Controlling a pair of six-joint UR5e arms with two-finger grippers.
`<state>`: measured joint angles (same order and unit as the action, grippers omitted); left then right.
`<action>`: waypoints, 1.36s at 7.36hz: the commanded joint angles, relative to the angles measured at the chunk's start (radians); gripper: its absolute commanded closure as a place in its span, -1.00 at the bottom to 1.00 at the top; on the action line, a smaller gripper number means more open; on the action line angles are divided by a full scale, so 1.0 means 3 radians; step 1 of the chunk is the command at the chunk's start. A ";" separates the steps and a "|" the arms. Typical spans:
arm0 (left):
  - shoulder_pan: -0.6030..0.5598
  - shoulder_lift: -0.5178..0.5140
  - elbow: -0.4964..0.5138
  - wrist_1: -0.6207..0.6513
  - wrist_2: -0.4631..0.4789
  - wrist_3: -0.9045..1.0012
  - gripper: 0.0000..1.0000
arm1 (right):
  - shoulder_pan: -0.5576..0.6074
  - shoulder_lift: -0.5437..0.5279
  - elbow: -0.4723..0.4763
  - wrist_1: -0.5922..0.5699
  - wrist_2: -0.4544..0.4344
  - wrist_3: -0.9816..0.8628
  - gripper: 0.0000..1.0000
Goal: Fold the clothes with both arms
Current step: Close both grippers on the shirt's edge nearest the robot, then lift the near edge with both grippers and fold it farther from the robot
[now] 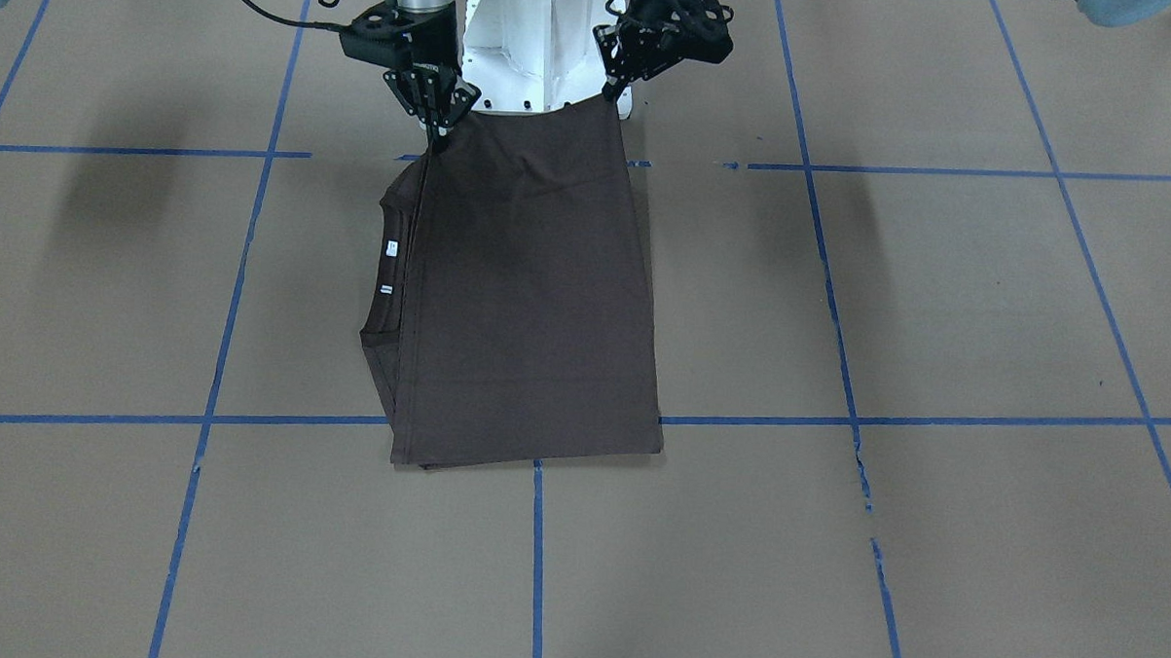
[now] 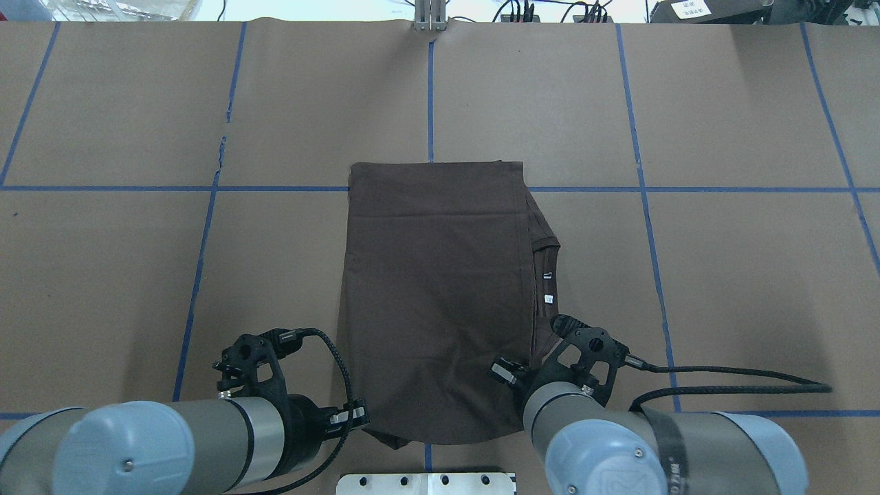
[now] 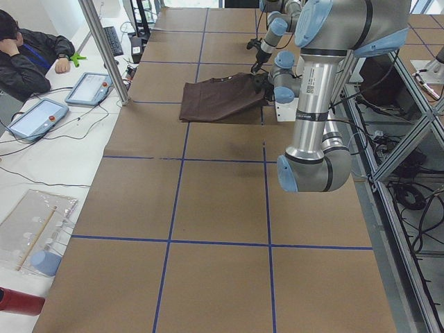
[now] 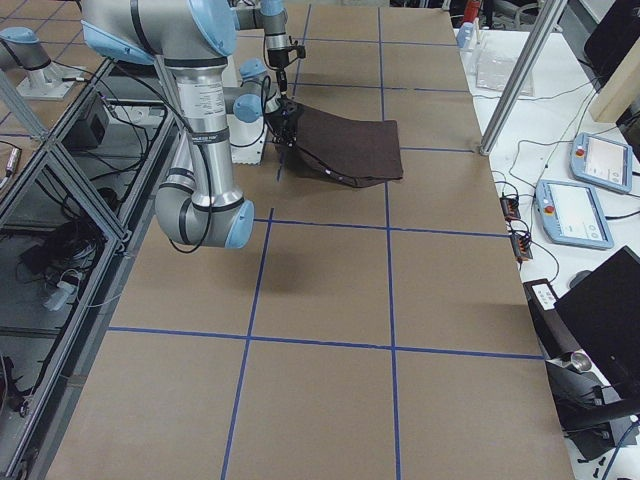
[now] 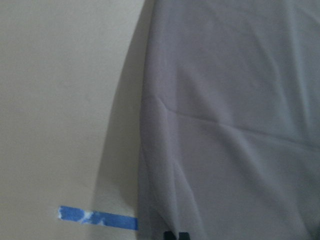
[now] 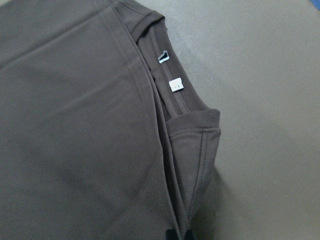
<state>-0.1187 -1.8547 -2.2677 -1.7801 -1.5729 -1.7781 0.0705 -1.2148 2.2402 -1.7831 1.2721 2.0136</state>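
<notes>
The dark brown T-shirt (image 1: 528,308) lies folded into a long rectangle on the brown table, its far edge flat. Its ribbed collar with small white tags (image 2: 548,285) pokes out along the side by my right arm. The edge nearest the robot base is raised off the table at both corners. My left gripper (image 1: 611,94) is shut on one raised corner, and my right gripper (image 1: 440,129) is shut on the other, on the collar side. In the right wrist view the collar and tags (image 6: 170,85) lie just ahead of the pinching fingertips. The left wrist view shows plain cloth (image 5: 235,125) and some of the table.
The white pedestal base (image 1: 532,45) stands right behind the lifted edge. Blue tape lines (image 1: 844,168) divide the brown table cover. A seated person (image 3: 28,52) and teach pendants (image 3: 35,118) are beyond the table's far side, next to a metal post (image 3: 104,48).
</notes>
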 commanded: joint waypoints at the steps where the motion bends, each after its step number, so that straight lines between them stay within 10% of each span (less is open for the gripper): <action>1: -0.0003 -0.0040 -0.0702 0.0777 -0.0167 0.0011 1.00 | -0.0183 0.0096 0.0692 -0.0630 0.0009 0.0012 1.00; 8: -0.1030 -0.0607 0.0332 0.0718 -0.0172 0.1063 1.00 | 0.0551 0.0541 -0.0307 -0.0566 0.0259 -0.0278 1.00; 10: -0.1143 -0.0705 0.0847 0.0271 -0.0167 0.1075 1.00 | 0.0725 0.0567 -0.0919 0.0121 0.0290 -0.0331 1.00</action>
<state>-0.4347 -2.0469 -2.1132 -1.6182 -1.6242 -1.4646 0.2490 -1.0541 2.0833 -1.8663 1.3471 1.9270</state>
